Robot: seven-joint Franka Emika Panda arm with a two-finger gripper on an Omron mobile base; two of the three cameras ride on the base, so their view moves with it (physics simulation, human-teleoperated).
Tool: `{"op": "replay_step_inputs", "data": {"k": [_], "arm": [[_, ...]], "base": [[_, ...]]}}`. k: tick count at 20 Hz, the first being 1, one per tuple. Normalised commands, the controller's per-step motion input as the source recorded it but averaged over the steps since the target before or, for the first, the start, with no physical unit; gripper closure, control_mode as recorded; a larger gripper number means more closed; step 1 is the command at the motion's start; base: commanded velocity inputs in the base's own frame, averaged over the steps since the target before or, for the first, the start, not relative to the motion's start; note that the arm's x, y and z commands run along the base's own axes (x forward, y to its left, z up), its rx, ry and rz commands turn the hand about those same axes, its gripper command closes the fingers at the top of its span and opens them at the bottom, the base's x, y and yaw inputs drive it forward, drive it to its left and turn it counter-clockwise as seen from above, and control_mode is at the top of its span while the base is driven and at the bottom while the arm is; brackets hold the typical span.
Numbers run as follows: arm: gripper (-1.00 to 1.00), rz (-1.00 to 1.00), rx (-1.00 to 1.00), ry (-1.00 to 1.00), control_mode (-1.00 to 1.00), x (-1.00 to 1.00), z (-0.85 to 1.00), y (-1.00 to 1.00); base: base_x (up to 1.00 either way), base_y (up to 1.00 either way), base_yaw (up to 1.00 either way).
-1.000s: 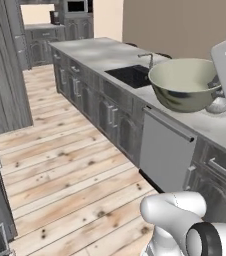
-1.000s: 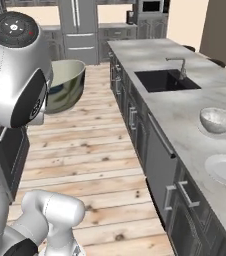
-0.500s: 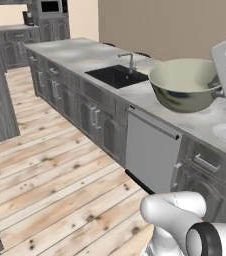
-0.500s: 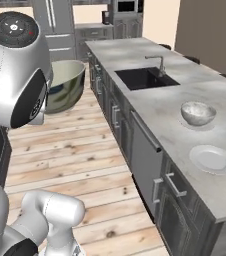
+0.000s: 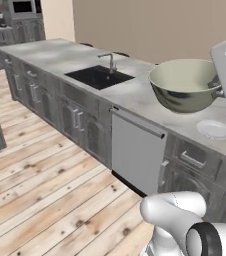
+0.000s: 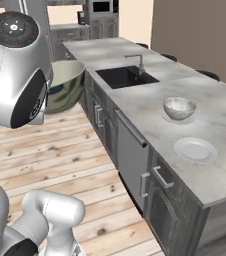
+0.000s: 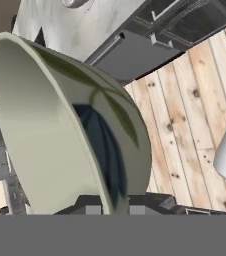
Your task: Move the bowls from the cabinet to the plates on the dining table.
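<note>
My gripper (image 5: 217, 93) is shut on the rim of the cream-rimmed, greenish bowl (image 5: 184, 84), carried in the air above the floor beside the dining table (image 5: 140, 98). The same bowl (image 6: 66, 84) shows behind my arm in the right base view. It looms tilted in the hand view (image 7: 60, 130), with my gripper (image 7: 113, 206) at its lower rim. An empty plate (image 6: 195, 150) lies near the table's (image 6: 150, 125) close end, also seen as plate (image 5: 215, 129). Just beyond it stands the pale marbled bowl (image 6: 179, 107); I cannot tell whether a plate lies under it. The cabinet is out of view.
A black sink (image 5: 99, 77) with a faucet (image 5: 110, 61) is set into the table top farther along. A plain grey appliance front (image 5: 135, 155) faces the wooden floor (image 5: 45, 200). Dark stools (image 6: 209, 75) stand behind the table. A black oven (image 6: 101, 6) sits at the far end.
The whole picture has shifted: the base has driven and turned toward the table, so the plate and marbled bowl appear farther left. The greenish bowl stays in my shut gripper.
</note>
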Motion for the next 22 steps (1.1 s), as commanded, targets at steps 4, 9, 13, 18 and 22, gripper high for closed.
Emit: {"op": "replay_step_inputs", "data": {"k": [4,9,13,18,22], "arm": [[1.00,0.00,0.00,0.00,1.00,0.00,0.00,0.00],[1.00,0.00,0.00,0.00,1.00,0.00,0.00,0.00],[1.00,0.00,0.00,0.00,1.00,0.00,0.00,0.00],[1.00,0.00,0.00,0.00,1.00,0.00,0.00,0.00],[1.00,0.00,0.00,0.00,1.00,0.00,0.00,0.00]], "base": [[0.00,0.00,-0.25],[0.00,0.00,-0.25],[0.00,0.00,-0.25],[0.00,0.00,-0.25],[0.00,0.00,-0.25]]}}
